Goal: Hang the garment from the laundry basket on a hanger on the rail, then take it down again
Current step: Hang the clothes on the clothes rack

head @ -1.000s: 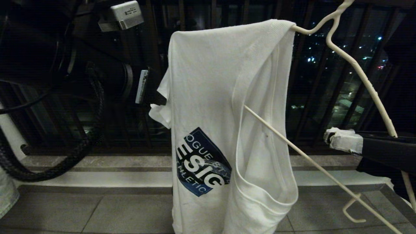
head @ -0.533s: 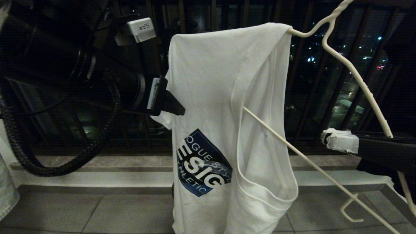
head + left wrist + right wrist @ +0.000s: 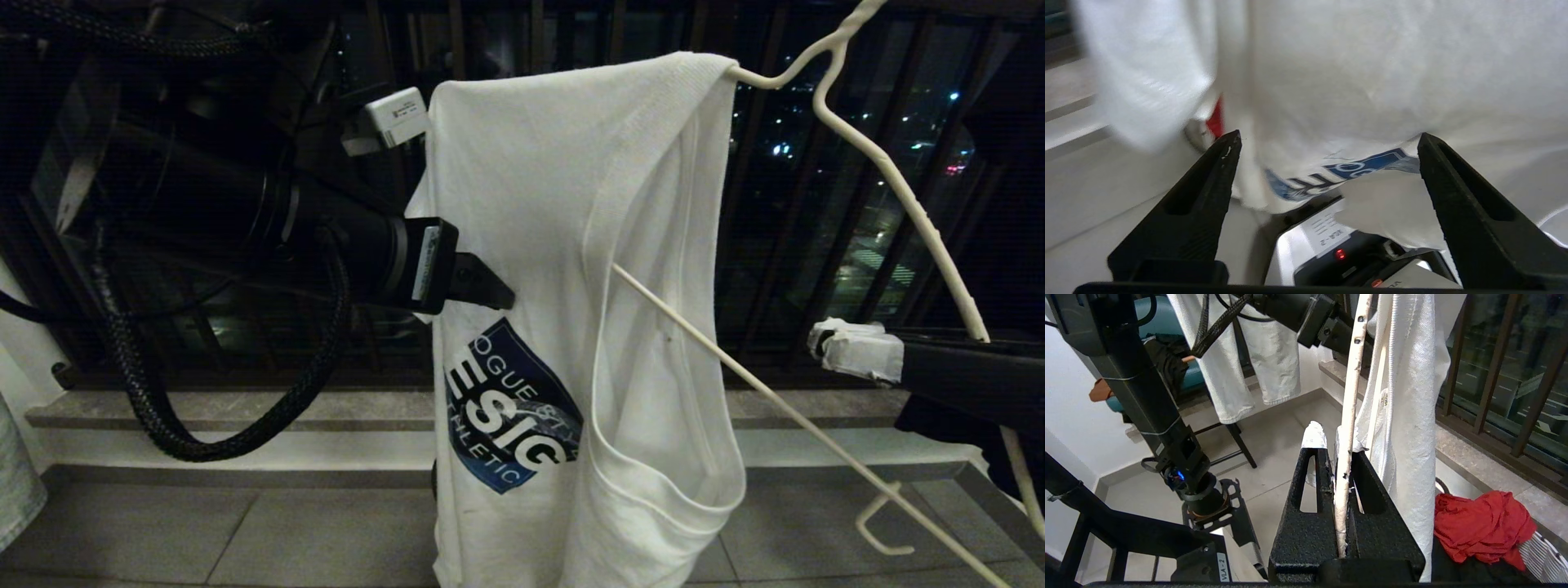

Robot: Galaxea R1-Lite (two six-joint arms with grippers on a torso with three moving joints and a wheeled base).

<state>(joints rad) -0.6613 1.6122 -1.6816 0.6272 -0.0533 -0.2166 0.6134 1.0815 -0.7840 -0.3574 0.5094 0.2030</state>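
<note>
The left gripper (image 3: 490,290) has moved rightward from the frame's left edge onto the garment (image 3: 563,245) at centre, and its fingers (image 3: 1212,171), earlier only partly open, now stand wide apart, holding nothing. The right gripper (image 3: 1337,445) at lower right stays clamped on the hanger (image 3: 890,180), which carries the shirt by one shoulder.

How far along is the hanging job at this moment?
Done: one arm of the hanger is threaded into the T-shirt, which dangles from it. In hand: the right gripper clamps the hanger; the left gripper, open, reaches at the shirt. Left: seating the other shoulder, hooking onto the rail, taking down.
</note>
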